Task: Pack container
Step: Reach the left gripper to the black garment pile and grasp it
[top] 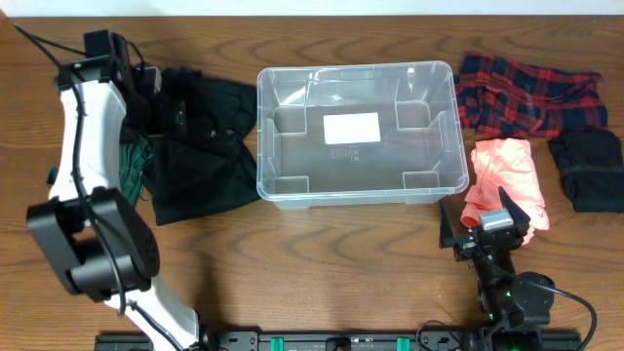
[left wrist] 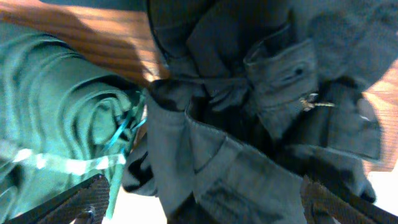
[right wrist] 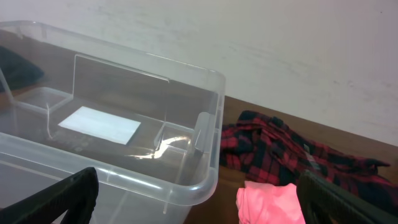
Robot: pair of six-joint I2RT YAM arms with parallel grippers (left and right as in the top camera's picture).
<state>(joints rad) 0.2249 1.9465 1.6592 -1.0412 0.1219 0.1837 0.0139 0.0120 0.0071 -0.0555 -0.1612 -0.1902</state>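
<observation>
Hanging over dark clothes [top: 200,136] by left edge, left gripper [left wrist: 208,200] jaws spread wide. Clear tub [top: 356,202] mid-counter, nearer back edge. Right gripper [top: 479,222] near front right corner, jaws spread, at pink garment [top: 507,171].

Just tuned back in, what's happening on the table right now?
The container sits empty mid-table. The left gripper hangs jaws open over the dark clothes beside a green garment, gripping nothing. The right gripper sits open near the pink garment; nothing is packed yet.
</observation>
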